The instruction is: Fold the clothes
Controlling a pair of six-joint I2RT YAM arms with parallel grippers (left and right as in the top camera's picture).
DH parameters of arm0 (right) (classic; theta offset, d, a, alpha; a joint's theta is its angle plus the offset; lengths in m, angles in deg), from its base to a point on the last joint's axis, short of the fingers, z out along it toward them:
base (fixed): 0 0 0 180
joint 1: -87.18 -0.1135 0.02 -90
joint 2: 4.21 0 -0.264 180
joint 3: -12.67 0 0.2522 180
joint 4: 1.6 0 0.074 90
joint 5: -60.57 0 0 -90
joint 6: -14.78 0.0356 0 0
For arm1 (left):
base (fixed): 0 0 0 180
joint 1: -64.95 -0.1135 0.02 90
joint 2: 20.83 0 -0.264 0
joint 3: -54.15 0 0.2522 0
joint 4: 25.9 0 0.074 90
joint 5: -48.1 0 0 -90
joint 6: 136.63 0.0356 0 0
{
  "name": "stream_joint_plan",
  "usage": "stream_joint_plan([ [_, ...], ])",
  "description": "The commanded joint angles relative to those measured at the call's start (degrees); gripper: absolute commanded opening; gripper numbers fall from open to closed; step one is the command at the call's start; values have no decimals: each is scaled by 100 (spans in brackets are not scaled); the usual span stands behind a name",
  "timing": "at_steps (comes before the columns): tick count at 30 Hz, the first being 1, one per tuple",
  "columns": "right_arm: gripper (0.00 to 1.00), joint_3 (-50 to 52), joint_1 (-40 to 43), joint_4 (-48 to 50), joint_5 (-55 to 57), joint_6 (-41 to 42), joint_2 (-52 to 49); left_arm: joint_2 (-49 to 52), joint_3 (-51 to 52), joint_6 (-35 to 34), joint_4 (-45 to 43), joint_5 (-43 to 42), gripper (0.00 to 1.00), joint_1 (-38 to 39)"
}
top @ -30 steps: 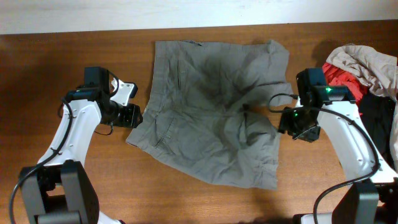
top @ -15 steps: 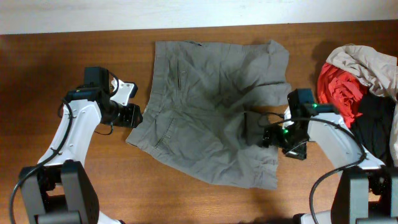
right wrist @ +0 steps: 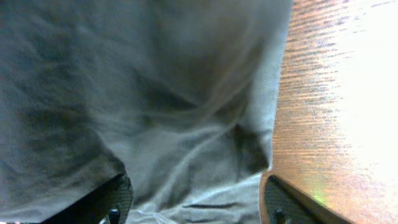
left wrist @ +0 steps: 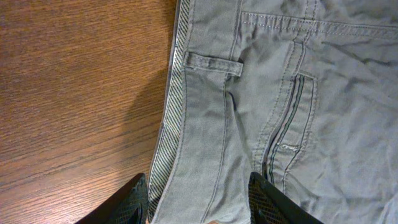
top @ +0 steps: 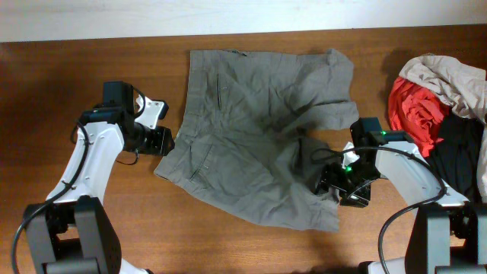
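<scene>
Shorts of wrinkled grey-olive cotton (top: 259,137), spread flat on middle of brown wooden table (top: 61,84), between both grippers.
Left gripper (top: 169,142) at waistband edge on left side of shorts, fingers (left wrist: 134,200) held apart, with striped waistband lining and belt loop (left wrist: 213,64) in view ahead, nothing pinched. Right gripper (top: 329,183) low over lower right leg hem, fingers (right wrist: 286,202) wide apart too, cloth lying under them. Pile of red, beige and black garments (top: 441,91) at right table edge, apart from shorts.

Right tool (top: 329,183) shifted left and down, now over shorts (top: 243,129) lower leg hem.
</scene>
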Motion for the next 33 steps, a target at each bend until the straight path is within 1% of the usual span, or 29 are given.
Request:
stream_joint_plan([
  [1, 70, 122, -98, 105, -295, -44, -15, 52, 17, 31, -28, -107, 52, 0],
  [3, 68, 289, -188, 210, -411, 28, -15, 52, 17, 31, -26, -107, 52, 0],
  [4, 65, 385, -256, 262, -420, 120, -15, 52, 17, 31, -26, -107, 52, 0],
  [5, 60, 479, -326, 315, -439, 201, -15, 52, 17, 31, -28, -107, 52, 0],
  [6, 53, 557, -393, 400, -501, 238, -15, 52, 17, 31, -28, -107, 52, 0],
  [8, 29, 619, -511, 592, -745, 236, -15, 52, 17, 31, -28, -105, 52, 0],
  [10, 17, 511, -549, 737, -1016, 232, 0, 52, 17, 33, -28, -105, 52, 0],
  [12, 4, 210, -538, 684, -1078, 232, 39, 52, 17, 33, -28, -105, 52, 0],
  [15, 4, -531, -501, 387, -824, 210, 114, 52, 17, 33, -28, -105, 52, 0],
  [18, 4, -1432, -428, 98, -87, 212, 118, 52, 17, 33, -28, -105, 52, 0],
  [20, 4, -1878, -396, 109, 295, 214, 118, 52, 17, 31, -28, -105, 52, 0],
  [22, 4, -2127, -358, 74, 304, 227, 105, 52, 17, 31, -28, -107, 52, 0],
  [24, 5, -2170, -363, -66, 175, 236, 105, 52, 17, 31, -11, -107, 52, 0],
  [26, 18, -2168, -402, -483, 63, 236, 81, 52, 17, 31, 11, -105, 52, 0],
  [28, 39, -2129, -498, -953, 87, 229, 70, 52, 17, 33, 15, -105, 52, 0],
  [30, 51, -2052, -675, -1285, 85, 83, 70, 52, 17, 33, 2, -105, 52, 0],
  [32, 64, -1943, -935, -1421, 87, -125, 70, 52, 17, 31, -26, -105, 52, 0],
  [33, 67, -1871, -1084, -1419, 90, -164, 70, 52, 17, 31, -35, -105, 52, 0],
])
